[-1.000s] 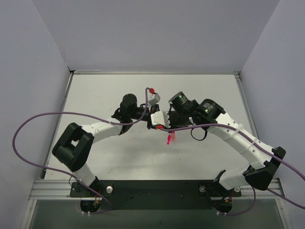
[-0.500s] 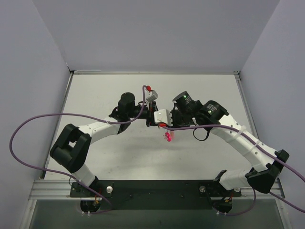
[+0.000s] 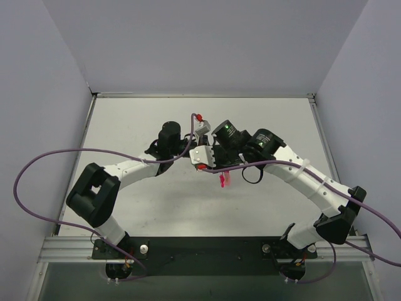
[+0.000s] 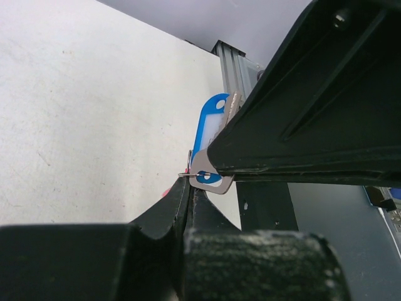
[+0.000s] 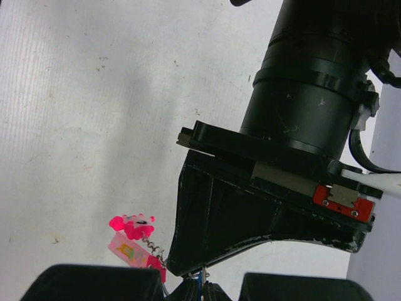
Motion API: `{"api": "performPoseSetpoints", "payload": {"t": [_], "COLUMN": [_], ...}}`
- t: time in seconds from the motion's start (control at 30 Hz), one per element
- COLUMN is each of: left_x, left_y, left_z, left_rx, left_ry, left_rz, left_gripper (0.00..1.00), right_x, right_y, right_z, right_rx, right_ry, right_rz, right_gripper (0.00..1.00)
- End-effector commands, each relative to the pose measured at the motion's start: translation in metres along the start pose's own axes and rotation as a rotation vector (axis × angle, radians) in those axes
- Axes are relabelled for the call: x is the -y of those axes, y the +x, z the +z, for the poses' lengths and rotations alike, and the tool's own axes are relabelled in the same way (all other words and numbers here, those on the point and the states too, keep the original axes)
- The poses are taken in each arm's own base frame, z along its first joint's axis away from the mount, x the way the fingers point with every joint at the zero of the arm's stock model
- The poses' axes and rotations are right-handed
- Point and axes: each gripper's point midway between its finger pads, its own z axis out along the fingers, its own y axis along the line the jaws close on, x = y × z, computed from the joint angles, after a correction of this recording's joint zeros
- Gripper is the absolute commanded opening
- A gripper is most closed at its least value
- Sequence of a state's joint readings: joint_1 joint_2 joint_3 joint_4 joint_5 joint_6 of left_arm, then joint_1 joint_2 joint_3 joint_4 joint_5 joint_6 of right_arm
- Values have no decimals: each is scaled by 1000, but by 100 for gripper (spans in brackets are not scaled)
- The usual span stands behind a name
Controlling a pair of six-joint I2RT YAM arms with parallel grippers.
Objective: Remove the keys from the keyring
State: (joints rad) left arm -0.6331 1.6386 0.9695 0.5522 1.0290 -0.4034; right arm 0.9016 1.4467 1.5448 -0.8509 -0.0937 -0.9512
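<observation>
My two grippers meet above the middle of the table. The left gripper (image 4: 190, 185) is shut, its tips pinching the thin wire keyring (image 4: 185, 175). The blue key (image 4: 208, 122) with its silvery blade sticks out from under a right gripper finger (image 4: 301, 132). The right gripper (image 5: 202, 287) is shut on the blue key's thin edge. The pink keys (image 5: 133, 241) hang on a short chain below the joined tips, above the table. In the top view they dangle (image 3: 223, 182) under the left gripper (image 3: 199, 145) and right gripper (image 3: 210, 154).
The white table (image 3: 144, 207) is walled by grey panels on three sides. Purple cables (image 3: 50, 160) loop off both arms. A black base rail (image 3: 200, 248) runs along the near edge. The left gripper's body (image 5: 250, 213) fills the right wrist view.
The right wrist has swung a little left, towards the left gripper. The left gripper stays almost in place. The pink keys still hang at the same spot.
</observation>
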Motion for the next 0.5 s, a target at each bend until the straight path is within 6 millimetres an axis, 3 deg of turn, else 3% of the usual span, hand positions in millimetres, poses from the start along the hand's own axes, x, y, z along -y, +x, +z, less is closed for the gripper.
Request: {"api": "performPoseSetpoints", "payload": {"t": [0.0,0.2,0.47], "left_x": [6,-11,-52], "left_y": [-16,-17,-15], "left_z": [6,2,-7], "left_rx": [5,8,-1], "left_ry": [26,-81,-296], "left_rz": [58,54,14], "left_gripper": [0,0,0], "right_x": [-3,-9,-9], "right_y": [-5,0,9], "right_z": [-6,-15,-21], "right_rx": [-20,-17,-32], "right_ry": [-17,0,27], "right_rz": [-36,-33,-24], "right_gripper": [0,0,0]}}
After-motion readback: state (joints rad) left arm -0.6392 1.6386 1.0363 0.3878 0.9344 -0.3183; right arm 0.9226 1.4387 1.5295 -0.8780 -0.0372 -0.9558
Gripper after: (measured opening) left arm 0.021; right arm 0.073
